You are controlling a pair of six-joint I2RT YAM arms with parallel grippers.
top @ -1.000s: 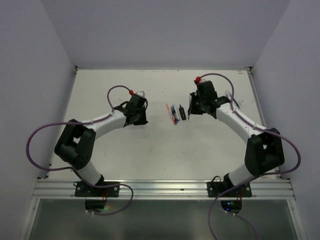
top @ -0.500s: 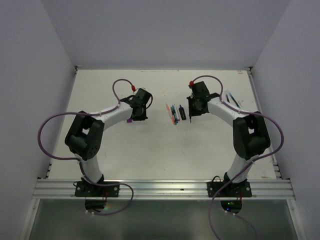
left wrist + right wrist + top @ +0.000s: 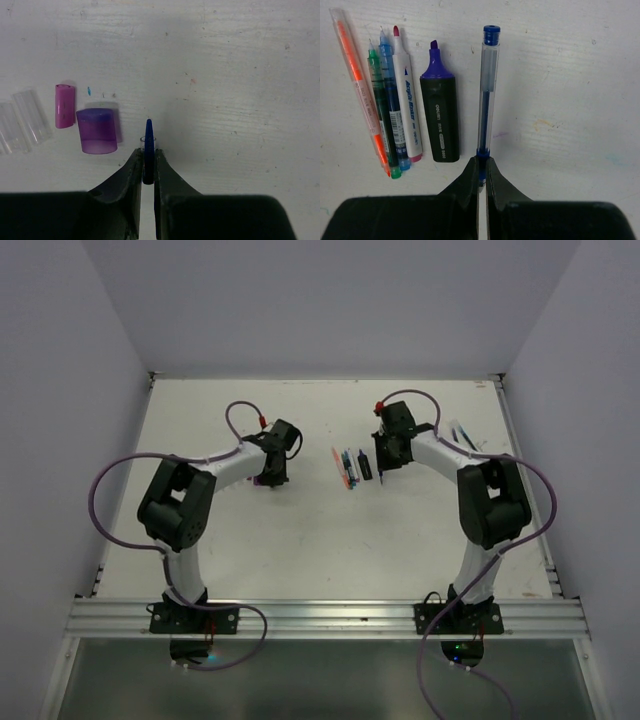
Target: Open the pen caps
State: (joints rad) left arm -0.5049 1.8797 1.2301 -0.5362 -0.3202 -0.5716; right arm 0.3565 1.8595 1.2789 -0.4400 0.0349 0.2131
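My left gripper (image 3: 148, 159) is shut on a slim blue pen cap (image 3: 148, 134) that points away from me just above the white table. A pink cap (image 3: 65, 105), a stubby purple cap (image 3: 98, 131) and clear caps (image 3: 31, 116) lie to its left. My right gripper (image 3: 481, 164) is shut on the tip end of a clear blue pen (image 3: 488, 85) that lies beside a black highlighter (image 3: 439, 117) with a bare purple tip. In the top view the left gripper (image 3: 272, 478) and the right gripper (image 3: 386, 468) flank the row of pens (image 3: 350, 468).
Left of the highlighter lie a white marker (image 3: 407, 107), a blue pen (image 3: 390, 95), a green pen (image 3: 380, 100) and an orange pen (image 3: 362, 90), all uncapped. A few thin items (image 3: 465, 437) rest near the table's right edge. Grey walls enclose the table.
Both arms have drawn their elbows inward and folded up more steeply. The two grippers have stayed close to the same spots, each still shut on its piece.
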